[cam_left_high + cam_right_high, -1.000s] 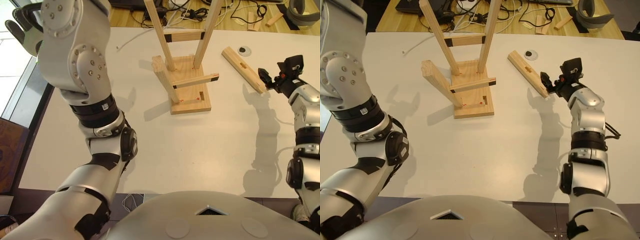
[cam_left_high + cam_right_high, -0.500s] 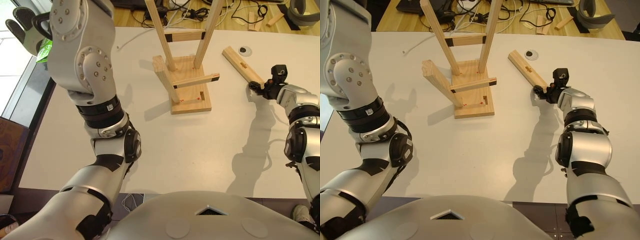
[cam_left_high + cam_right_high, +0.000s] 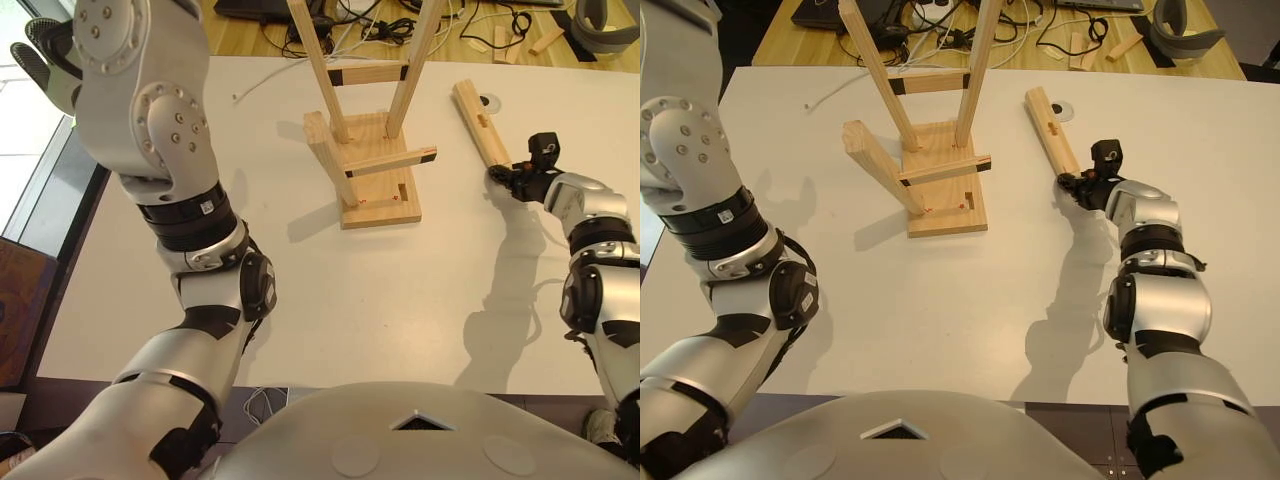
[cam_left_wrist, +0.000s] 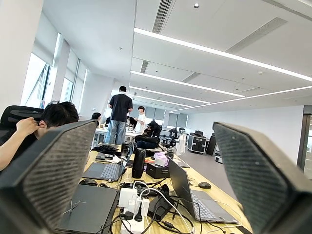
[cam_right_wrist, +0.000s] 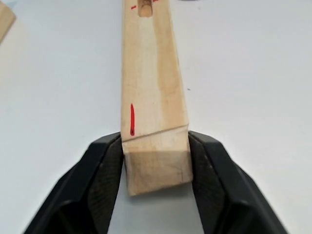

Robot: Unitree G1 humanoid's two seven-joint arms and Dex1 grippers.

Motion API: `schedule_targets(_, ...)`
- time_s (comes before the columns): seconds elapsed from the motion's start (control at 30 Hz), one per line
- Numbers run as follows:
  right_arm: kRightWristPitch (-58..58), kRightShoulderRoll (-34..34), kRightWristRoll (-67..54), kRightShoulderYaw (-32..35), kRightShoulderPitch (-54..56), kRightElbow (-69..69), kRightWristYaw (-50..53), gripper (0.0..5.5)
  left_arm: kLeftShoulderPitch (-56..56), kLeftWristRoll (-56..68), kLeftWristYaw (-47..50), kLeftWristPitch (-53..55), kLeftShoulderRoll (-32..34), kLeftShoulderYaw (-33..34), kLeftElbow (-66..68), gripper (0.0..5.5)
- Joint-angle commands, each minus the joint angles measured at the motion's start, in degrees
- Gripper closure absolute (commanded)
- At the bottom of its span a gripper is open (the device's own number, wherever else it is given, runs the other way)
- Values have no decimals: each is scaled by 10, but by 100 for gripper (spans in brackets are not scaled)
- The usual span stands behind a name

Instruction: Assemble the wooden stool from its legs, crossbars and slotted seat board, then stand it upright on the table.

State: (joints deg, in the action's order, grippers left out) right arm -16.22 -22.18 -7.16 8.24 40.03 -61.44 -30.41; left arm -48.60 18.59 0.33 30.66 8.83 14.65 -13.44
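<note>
The white table (image 3: 400, 300) carries the half-built stool, seat board (image 3: 372, 212) flat on the top near the middle with three legs (image 3: 318, 70) rising from it and two crossbars (image 3: 368, 72), one tying the two far legs together, the other jutting from the near left leg with its right end free. The near right corner of the board has no leg yet.

The fourth leg (image 3: 480, 123) lies flat on the table, to the right of the board and apart from it. Your right gripper (image 5: 156, 161) is clamped on its near end, one finger (image 5: 109, 161) on each side face.

That grip is the weak point. You hold the leg only at its tip, so when you lift, the long free end will likely sag or twist in the pads, and the tenon could meet the slot (image 3: 404, 190) crooked. Swing it wide as well: the free end may clip the standing legs and knock them askew, since nothing steadies the board.

Your left gripper (image 4: 156, 185) is raised high off to the left, spread wide and holding nothing.
</note>
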Motion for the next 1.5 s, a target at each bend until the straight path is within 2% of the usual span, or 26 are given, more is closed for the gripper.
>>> schedule_targets(0.03,27,71,-22,20,-80,149,79,351,-13,2,-14,-8,26,6,16,108)
schedule_targets(0.17,137,129,4,41,-138,364,228,352,-62,5,-61,-32,77,13,71,108)
schedule_targets(0.27,201,130,47,34,-133,451,293,352,-100,4,-92,-51,104,10,115,108)
schedule_targets(0.37,236,113,97,23,-115,507,336,352,-124,15,-106,-56,104,10,141,108)
schedule_targets(0.43,262,95,136,-9,-97,549,323,352,-140,76,-123,-13,80,21,149,108)
schedule_targets(0.53,282,71,151,-55,-69,587,268,352,-140,234,-191,140,54,20,133,108)
schedule_targets(0.7,278,50,136,-75,-26,617,209,352,-129,361,-221,253,37,14,107,108)
schedule_targets(0.83,260,59,114,-109,-10,648,159,352,-124,389,-206,262,21,8,96,108)
schedule_targets(1.03,236,71,87,-161,-23,679,96,353,-130,357,-156,221,-11,-5,126,108)
schedule_targets(1.2,226,80,83,-167,-20,683,93,353,-123,326,-124,191,-22,-14,132,108)
schedule_targets(1.33,216,86,79,-165,-26,683,96,353,-125,355,-107,183,-45,4,111,177)
schedule_targets(1.5,174,133,30,-132,-32,681,134,353,-119,384,-94,160,-80,10,88,254)
